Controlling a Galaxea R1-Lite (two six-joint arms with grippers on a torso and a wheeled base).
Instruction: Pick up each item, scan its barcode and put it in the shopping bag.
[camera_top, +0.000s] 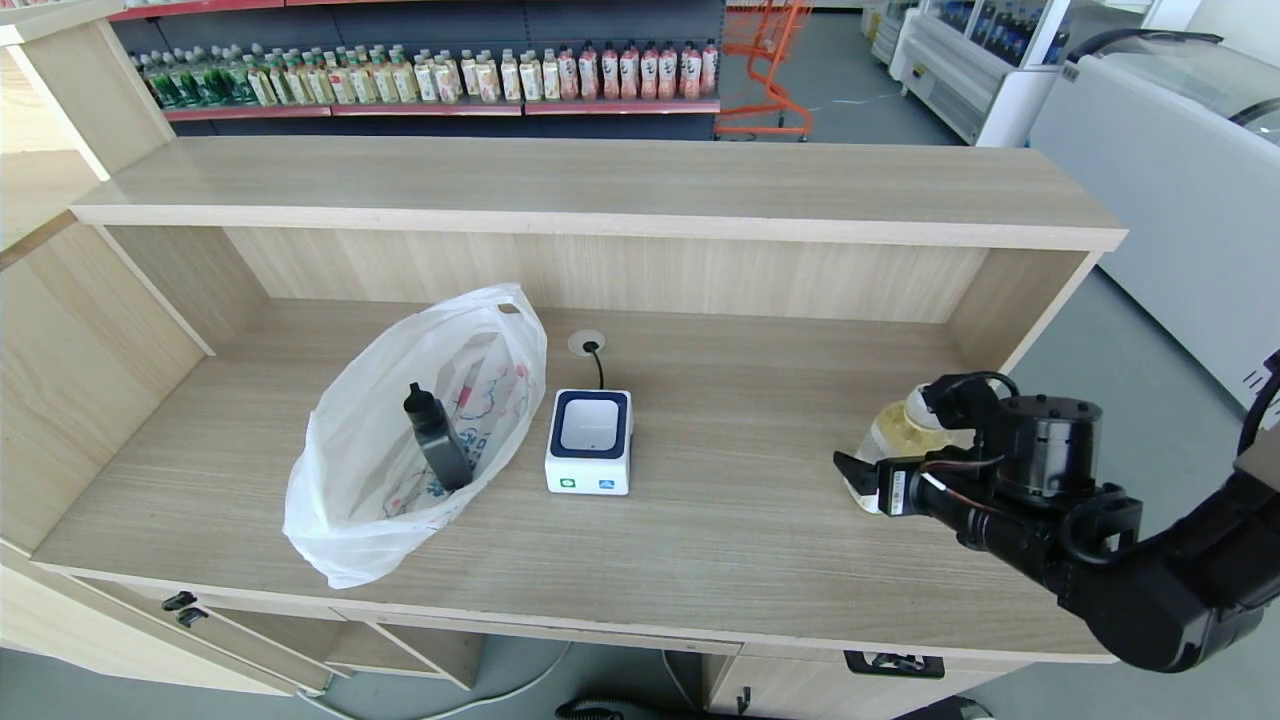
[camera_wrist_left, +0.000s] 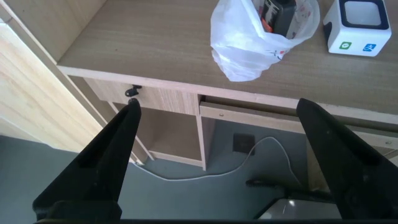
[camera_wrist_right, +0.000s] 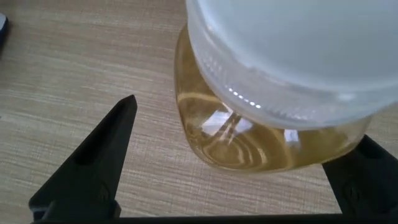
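shopping bag (camera_top: 370, 450) lies just left of the scanner (camera_top: 589, 440), dark bottle (camera_top: 437, 437) inside. jar (camera_top: 895, 432) (amber, white lid) stands well right of the scanner, between the right gripper's (camera_wrist_right: 249, 124) spread fingers. left gripper (camera_wrist_left: 217, 106) gapes wide, high and left of the scanner.

- The counter (camera_top: 760, 500) under the scanner (camera_top: 590, 441) was pale wood-grain board, smooth and matt.
- The scanner was glossy white plastic with a shiny window on top.
- The shopping bag (camera_top: 345, 490), just left of the scanner, was thin white plastic film, crinkled and half see-through.
- The black bottle (camera_top: 437, 438) in it looked matt.
- The jar (camera_wrist_right: 249, 143), well right of the scanner, was clear and glossy; its lid (camera_wrist_right: 298, 56) was frosted white plastic, ribbed at the rim.
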